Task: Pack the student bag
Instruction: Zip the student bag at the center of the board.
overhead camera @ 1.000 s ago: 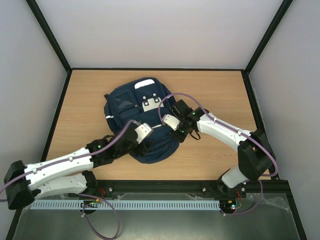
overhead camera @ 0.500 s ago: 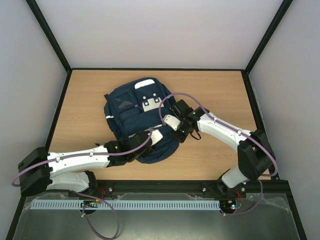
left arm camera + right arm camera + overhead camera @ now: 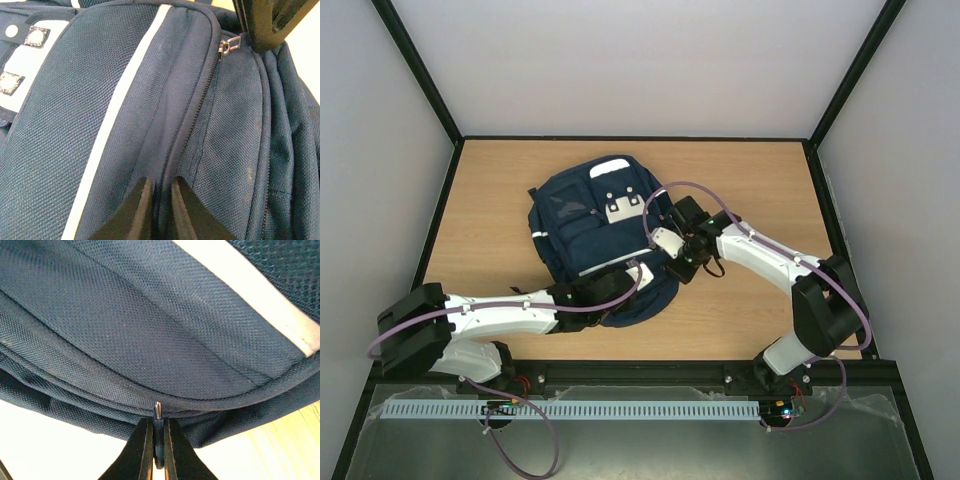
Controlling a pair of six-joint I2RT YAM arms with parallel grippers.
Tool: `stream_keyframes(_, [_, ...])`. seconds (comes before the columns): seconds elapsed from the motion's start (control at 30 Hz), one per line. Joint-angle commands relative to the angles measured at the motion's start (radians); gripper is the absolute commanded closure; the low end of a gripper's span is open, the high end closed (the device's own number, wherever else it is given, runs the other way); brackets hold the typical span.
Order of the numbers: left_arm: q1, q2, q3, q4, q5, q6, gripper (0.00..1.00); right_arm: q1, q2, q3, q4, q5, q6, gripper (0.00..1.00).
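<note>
The navy student bag (image 3: 590, 225) lies flat at the table's centre, white patches up. My left gripper (image 3: 642, 273) lies low on the bag's near right part. In the left wrist view, the left gripper (image 3: 161, 186) is shut on a fold of fabric (image 3: 165, 165) at the zipper seam. A metal zipper slider (image 3: 229, 46) shows further along that seam, with a dark right finger (image 3: 265, 22) at it. My right gripper (image 3: 676, 266) sits at the bag's right edge. In the right wrist view, the right gripper (image 3: 158, 426) is shut on the zipper pull (image 3: 158, 412).
The wooden table (image 3: 760, 180) has a black frame along its edges and pale walls behind and at the sides. Bare wood shows to the bag's left (image 3: 485, 230) and right. My left arm crosses over the bag's near end.
My left arm has stretched forward and dropped onto the bag's near right part, and its jaws have closed on the fabric. The right gripper has hardly moved and keeps its hold.
</note>
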Motion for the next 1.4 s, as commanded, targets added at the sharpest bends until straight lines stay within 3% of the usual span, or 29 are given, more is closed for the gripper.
stream_keyframes(0.0, [-0.016,0.000,0.006,0.050,-0.031,0.004,0.93,-0.038,0.017,0.010,-0.083,-0.001,-0.037,0.99])
stream_keyframes(0.07, [-0.019,-0.003,0.004,0.041,-0.030,0.004,0.98,-0.063,0.024,0.007,-0.085,0.015,-0.056,0.99])
stream_keyframes(0.47, [-0.059,-0.027,-0.022,0.049,-0.028,0.015,0.98,-0.178,0.085,0.039,-0.061,0.074,-0.122,0.99])
stream_keyframes(0.9, [-0.101,-0.072,-0.056,0.088,0.010,0.039,0.98,-0.181,0.228,0.173,0.039,0.097,-0.092,0.99])
stream_keyframes(1.3, [-0.101,-0.061,-0.054,0.094,-0.003,0.025,0.98,-0.180,0.224,0.170,0.121,0.143,-0.050,0.97])
stream_keyframes(1.37, [-0.101,-0.067,-0.053,0.093,-0.014,0.019,0.98,-0.180,0.220,0.166,0.139,0.158,-0.041,0.90])
